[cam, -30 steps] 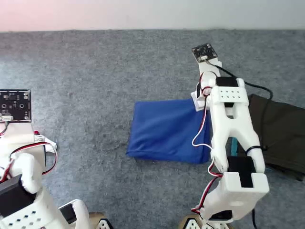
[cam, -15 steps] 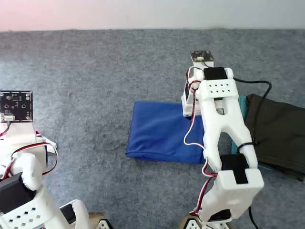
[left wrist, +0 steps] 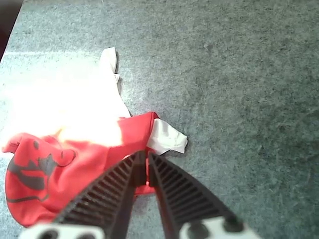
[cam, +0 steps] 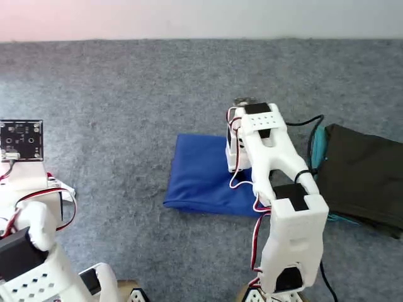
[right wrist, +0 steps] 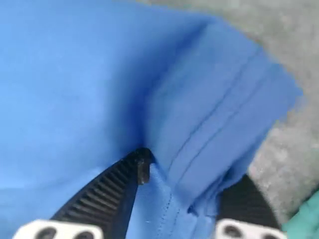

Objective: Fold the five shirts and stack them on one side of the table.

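A blue shirt (cam: 198, 176) lies folded in the middle of the grey table. My right gripper (cam: 234, 150) is at its far right part, closing on a fold of the blue shirt (right wrist: 99, 74). In the right wrist view the right gripper (right wrist: 189, 184) has a bunched hem between its fingers, and one fingertip (right wrist: 142, 167) presses on the cloth. To the right lies a dark folded shirt (cam: 365, 173) on top of a teal one (cam: 320, 146). My left gripper (left wrist: 145, 155) is shut with nothing in it, above a crumpled red shirt (left wrist: 65, 174) and a white shirt (left wrist: 65, 99).
The table is covered in grey carpet-like cloth (cam: 126, 94). The left arm's base (cam: 28, 251) stands at the near left corner. A pale wall runs along the far edge. A corner of teal cloth (right wrist: 309, 214) shows beside the blue shirt.
My right arm has swung left and toward the near side, coming down to a fold of the blue shirt. The shirt slid slightly left. The left arm has kept still.
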{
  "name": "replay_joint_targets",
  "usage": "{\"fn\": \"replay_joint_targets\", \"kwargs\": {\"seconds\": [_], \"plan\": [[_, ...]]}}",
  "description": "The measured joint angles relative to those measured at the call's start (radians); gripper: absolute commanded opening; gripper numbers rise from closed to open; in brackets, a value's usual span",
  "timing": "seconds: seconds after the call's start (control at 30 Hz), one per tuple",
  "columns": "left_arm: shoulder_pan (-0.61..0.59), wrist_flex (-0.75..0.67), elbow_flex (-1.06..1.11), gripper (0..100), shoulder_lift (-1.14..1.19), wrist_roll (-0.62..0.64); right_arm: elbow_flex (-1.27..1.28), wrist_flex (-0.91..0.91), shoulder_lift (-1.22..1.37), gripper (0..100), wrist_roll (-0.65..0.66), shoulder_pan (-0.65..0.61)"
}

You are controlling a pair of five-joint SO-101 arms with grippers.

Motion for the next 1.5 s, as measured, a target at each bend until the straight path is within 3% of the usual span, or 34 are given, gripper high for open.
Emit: {"fn": "replay_joint_targets", "kwargs": {"seconds": [0.23,0.37,0.47,0.73,0.83,0.9,1.0,1.1,1.3,1.5], "plan": [[0.002,0.000,0.000,1,0.000,0.000,0.000,0.002,0.000,1.1,0.094,0.003],[0.002,0.000,0.000,1,0.000,0.000,0.000,0.000,0.000,1.1,0.241,0.037],[0.002,0.000,0.000,1,0.000,0.000,-0.034,-0.005,0.012,1.1,0.459,0.092],[0.002,0.000,0.000,1,0.000,0.000,-0.184,-0.137,0.015,1.1,1.211,0.206],[0.003,0.000,0.032,1,-0.002,0.000,-0.215,-0.155,0.015,1.6,1.358,0.178],[0.002,0.000,0.048,1,0.000,0.000,-0.216,-0.198,0.015,4.1,1.384,0.152],[0.003,0.000,0.048,1,0.000,0.000,-0.216,-0.235,0.021,18.0,1.376,0.133],[0.002,0.000,0.048,1,0.000,0.000,-0.219,-0.247,0.021,22.1,1.277,0.140],[0.003,0.000,0.049,1,0.000,0.000,-0.295,-0.259,0.021,22.3,0.764,0.138],[0.002,0.000,0.049,1,0.000,0.000,-0.327,-0.097,0.008,22.3,0.219,0.115]]}}
